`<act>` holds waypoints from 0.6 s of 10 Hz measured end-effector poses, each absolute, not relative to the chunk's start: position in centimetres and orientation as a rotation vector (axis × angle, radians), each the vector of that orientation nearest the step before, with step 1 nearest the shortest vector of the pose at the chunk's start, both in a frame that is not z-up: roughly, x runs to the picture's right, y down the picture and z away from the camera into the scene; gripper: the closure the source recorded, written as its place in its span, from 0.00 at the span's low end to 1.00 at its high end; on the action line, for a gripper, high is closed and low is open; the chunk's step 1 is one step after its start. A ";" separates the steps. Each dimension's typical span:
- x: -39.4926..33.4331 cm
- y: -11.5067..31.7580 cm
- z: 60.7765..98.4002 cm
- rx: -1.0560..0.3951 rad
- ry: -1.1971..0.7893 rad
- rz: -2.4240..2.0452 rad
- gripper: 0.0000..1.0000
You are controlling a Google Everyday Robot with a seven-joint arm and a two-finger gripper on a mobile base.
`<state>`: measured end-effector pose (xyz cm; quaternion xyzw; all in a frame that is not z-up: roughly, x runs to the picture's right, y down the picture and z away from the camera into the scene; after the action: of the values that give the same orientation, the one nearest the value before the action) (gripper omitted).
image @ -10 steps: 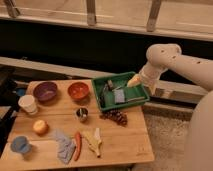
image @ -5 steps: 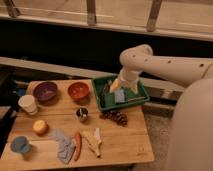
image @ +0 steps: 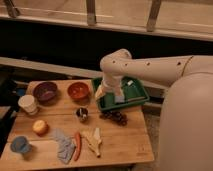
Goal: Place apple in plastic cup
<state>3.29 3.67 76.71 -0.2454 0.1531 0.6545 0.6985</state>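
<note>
The apple (image: pixel 40 127), small, round and yellow-orange, sits on the wooden table (image: pixel 120 140) near its left side. The plastic cup (image: pixel 21 145), short and light blue, stands at the front left corner, just in front and left of the apple. My gripper (image: pixel 101 93) hangs from the white arm over the left edge of the green tray (image: pixel 137 97), well to the right of the apple and cup. It holds nothing that I can see.
A cream-white cup (image: pixel 28 104), a purple bowl (image: pixel 45 91), an orange bowl (image: pixel 78 90) and a small metal cup (image: pixel 82 114) stand on the table. A grey cloth (image: pixel 63 144), carrot (image: pixel 77 145), banana peel (image: pixel 93 140) and dark grapes (image: pixel 116 117) lie nearer the front.
The arm has swung left, carrying the gripper from the tray's right side across to its left edge, nearer the orange bowl. The objects on the table have not moved.
</note>
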 end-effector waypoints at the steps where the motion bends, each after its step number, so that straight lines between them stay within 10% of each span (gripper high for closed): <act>1: 3.0 3.6 76.7 -0.549 0.339 1.456 0.20; 6: 0.0 3.0 76.5 -0.551 0.293 1.382 0.20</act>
<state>-0.03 2.98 76.51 -0.2499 0.1331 0.6267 0.7260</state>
